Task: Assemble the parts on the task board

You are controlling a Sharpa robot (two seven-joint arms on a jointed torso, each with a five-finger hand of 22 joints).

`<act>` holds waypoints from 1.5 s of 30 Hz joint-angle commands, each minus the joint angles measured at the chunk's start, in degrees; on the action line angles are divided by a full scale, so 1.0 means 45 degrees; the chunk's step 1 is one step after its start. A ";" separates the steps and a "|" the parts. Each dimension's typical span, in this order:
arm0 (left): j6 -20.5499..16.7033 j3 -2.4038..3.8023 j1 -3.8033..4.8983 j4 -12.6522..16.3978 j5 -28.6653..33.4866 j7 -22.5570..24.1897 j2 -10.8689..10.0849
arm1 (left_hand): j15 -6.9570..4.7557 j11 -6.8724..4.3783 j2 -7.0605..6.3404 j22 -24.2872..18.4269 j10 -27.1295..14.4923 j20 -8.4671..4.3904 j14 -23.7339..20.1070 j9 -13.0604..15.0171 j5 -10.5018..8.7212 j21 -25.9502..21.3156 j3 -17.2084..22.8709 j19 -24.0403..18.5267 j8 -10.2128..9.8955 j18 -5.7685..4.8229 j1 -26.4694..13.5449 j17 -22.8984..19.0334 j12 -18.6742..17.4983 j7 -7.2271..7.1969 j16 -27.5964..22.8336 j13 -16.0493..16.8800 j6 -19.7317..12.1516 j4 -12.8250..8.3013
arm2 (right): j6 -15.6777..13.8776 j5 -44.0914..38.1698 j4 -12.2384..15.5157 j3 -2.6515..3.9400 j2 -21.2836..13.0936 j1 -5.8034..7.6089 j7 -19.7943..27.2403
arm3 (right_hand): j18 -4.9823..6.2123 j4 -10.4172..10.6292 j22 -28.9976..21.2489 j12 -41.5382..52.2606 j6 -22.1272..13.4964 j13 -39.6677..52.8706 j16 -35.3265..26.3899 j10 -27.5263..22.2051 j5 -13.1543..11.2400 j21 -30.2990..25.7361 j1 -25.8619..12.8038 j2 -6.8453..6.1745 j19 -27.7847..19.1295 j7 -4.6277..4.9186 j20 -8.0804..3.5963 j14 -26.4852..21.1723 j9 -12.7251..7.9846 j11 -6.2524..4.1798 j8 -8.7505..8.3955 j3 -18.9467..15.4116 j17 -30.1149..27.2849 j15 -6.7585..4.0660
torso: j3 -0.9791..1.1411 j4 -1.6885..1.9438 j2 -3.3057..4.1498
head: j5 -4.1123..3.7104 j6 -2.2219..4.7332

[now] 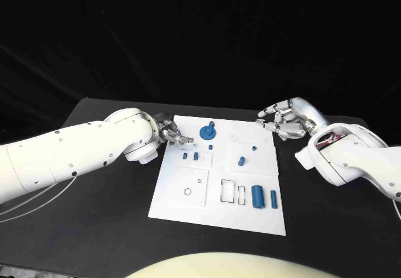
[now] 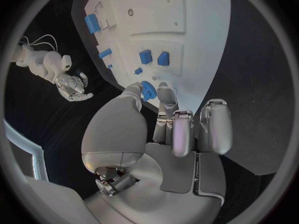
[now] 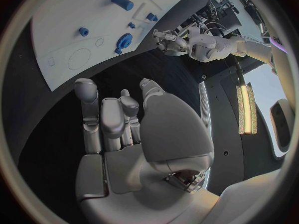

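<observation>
A: Seating the blue toothed gear wheel squarely looks like the step in hand, judging by where the left hand sits, just beside that wheel at the far end of the flat white rectangular task board.

B: How would you do it well?

A: Come down level, so the wheel sits flat on the board rather than tipped, and keep the fingertips clear of the two small blue blocks just nearer than the wheel.

B: And is that hand holding anything?

A: I cannot tell. In the left wrist view its fingers lie close together, reaching over the board's edge, and the wheel sits right at their tips; whether they touch or pinch it is hidden.

B: The other hand?

A: The right hand hangs off the board's far right corner, over the black table. In the right wrist view its fingers are half curled, slightly apart, with nothing in them.

B: Other parts?

A: Two blue cylinders lie toward the board's near right corner, well apart from the wheel.
</observation>
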 commanded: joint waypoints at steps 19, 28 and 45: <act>-0.2266 -0.0226 -0.0131 -0.0564 -0.1020 0.6723 0.1314 | 0.1008 0.1116 -0.0448 -0.6610 -0.3479 0.0911 -0.3440 -0.2536 -0.1040 -0.7594 0.2417 -0.5050 -0.1141 0.1578 0.5513 -0.6224 -0.4201 0.0979 -0.6846 -0.4063 -0.1284 -0.0870 | 0.0122 -0.0127 -0.0032 0.0002 0.0075 -0.0066 0.0044 | 0.0215 -0.0008 -0.0439 -0.3372 0.0007 -0.3622 -0.0939 -0.1879 0.0106 -0.0861 -0.0030 0.0034 -0.0113 0.0019 0.0000 -0.0135 0.0002 -0.0074 0.0148 0.0059 -0.0672 -0.0015 | -0.0014 -0.0008 0.0016 | -0.0393 0.0382; -0.1681 -0.0362 -0.0184 -0.0892 -0.4217 0.5942 0.1840 | 0.1133 0.1288 -0.0946 -0.4868 -0.3589 0.0971 -0.2152 -0.3583 -0.1091 -0.5775 0.2623 -0.3436 -0.1703 0.1243 0.5426 -0.4951 -0.5190 0.1128 -0.4936 -0.5386 -0.1379 -0.0593 | 0.0105 -0.0125 0.0031 0.0001 0.0090 -0.0070 0.0031 | 0.0201 -0.0011 -0.0405 -0.3563 -0.0005 -0.3823 -0.0952 -0.1869 0.0119 -0.0841 -0.0007 0.0019 -0.0065 0.0020 -0.0004 -0.0117 -0.0004 -0.0076 0.0146 0.0082 -0.0639 -0.0019 | -0.0024 -0.0040 0.0059 | -0.0405 0.0418; 0.0074 -0.0416 -0.0363 -0.1662 -0.5693 0.4957 0.2524 | 0.1117 0.1319 -0.1051 -0.3185 -0.3812 0.0983 -0.1424 -0.4426 -0.1111 -0.4070 0.2535 -0.2338 -0.1868 0.0927 0.5371 -0.3958 -0.5995 0.0932 -0.3246 -0.6595 -0.1020 -0.0374 | -0.0047 -0.0131 0.0067 0.0003 0.0095 -0.0071 0.0070 | 0.0178 -0.0014 -0.0324 -0.3671 -0.0044 -0.3945 -0.0905 -0.1844 0.0143 -0.0737 0.0010 -0.0005 0.0027 0.0026 -0.0010 -0.0068 -0.0014 -0.0074 0.0131 0.0091 -0.0569 -0.0023 | -0.0051 -0.0063 0.0057 | -0.0396 0.0359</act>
